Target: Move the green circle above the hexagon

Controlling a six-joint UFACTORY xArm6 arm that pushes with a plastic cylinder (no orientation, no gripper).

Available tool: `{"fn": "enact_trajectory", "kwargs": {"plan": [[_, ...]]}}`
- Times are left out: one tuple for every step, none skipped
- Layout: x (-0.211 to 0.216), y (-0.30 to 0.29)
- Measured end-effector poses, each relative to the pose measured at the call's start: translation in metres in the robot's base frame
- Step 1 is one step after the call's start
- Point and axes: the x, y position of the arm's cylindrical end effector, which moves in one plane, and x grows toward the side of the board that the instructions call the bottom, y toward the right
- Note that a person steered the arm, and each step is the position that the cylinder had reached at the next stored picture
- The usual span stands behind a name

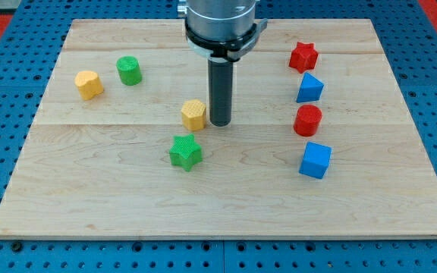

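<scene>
My tip [220, 122], a plain rod with no hand to open or close, holds nothing and stands just right of the yellow hexagon [193, 114]. The arm's upper part is cut off at the view's top. The green circle [129, 70] lies well apart, up-left on the counter [226, 205].
</scene>
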Motion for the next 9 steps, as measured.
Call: {"fn": "enact_trajectory", "kwargs": {"plan": [[-0.002, -0.013], [-0.002, -0.013], [-0.007, -0.005], [-0.054, 0.036], [-0.138, 0.02], [-0.203, -0.038], [-0.215, -0.137], [-0.188, -0.193], [-0.132, -0.199]]}}
